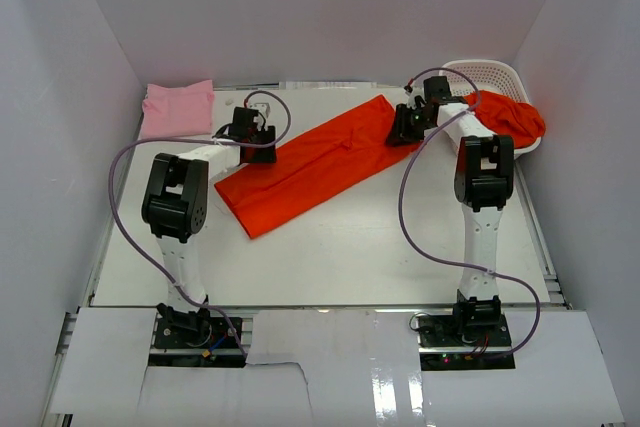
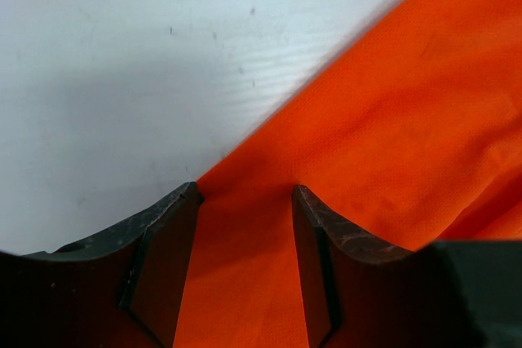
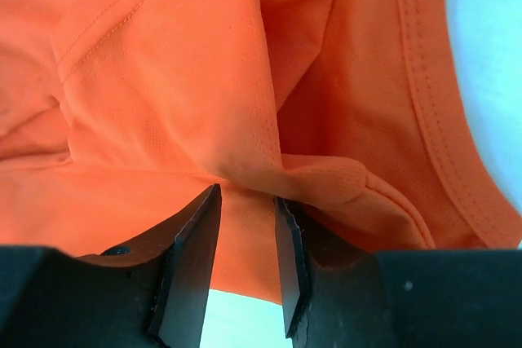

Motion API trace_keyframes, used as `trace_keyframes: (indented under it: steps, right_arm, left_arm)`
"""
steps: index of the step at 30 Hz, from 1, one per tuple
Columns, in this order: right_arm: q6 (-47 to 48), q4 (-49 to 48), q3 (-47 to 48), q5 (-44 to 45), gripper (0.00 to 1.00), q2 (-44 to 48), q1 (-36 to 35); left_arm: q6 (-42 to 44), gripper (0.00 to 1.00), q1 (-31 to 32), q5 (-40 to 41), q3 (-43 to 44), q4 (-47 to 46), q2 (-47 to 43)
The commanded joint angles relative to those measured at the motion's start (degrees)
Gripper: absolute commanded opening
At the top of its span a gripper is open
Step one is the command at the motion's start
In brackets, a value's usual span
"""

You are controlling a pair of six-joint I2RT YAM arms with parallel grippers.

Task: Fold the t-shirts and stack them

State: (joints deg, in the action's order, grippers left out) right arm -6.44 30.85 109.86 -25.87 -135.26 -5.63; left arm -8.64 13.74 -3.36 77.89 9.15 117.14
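a pink shirt (image 1: 178,107) lies folded in the far left corner of the tabletop (image 1: 350,247), so that one looks done. just right of it the left tool (image 1: 250,132) sits low over the near-left end of an orange shirt (image 1: 310,167). its jaws stand apart, with the cloth's edge flat between them, not pinched. this shirt is folded lengthwise into a long strip that runs slantwise toward the far right. it still needs folding short and stacking. the right tool (image 1: 408,125) is at the strip's far end and stands part open over a puckered fold of it. an orange bundle (image 1: 512,119) hangs unfolded over the basket (image 1: 490,75) in the far right corner, so most of the work is left.
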Motion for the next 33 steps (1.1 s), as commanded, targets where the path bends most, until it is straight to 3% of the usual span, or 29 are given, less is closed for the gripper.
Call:
trace_keyframes:
  steps: [1,6,25,33]
  right_arm:
    - [1.0,1.8,4.1,0.7,0.4,-2.3,0.9]
    - [0.6,1.4,7.6,-1.2,0.4,-4.9,1.1]
    - [-7.6,-14.8,4.0,-7.8,0.41,-9.1,-0.3]
    - [-10.3,-16.2,9.8,-8.1,0.43,-12.0,-0.7]
  left_arm:
    - [-3.1,0.6,1.4,5.4,-1.9,6.7,-5.3]
    - [-5.8,0.6,3.8,5.7,-6.6,9.1,-11.5]
    - [-16.5,0.6,18.6,5.0,-25.0,13.3,-29.6]
    - [-21.8,0.6,22.9,4.3,-33.2,13.6,-34.8]
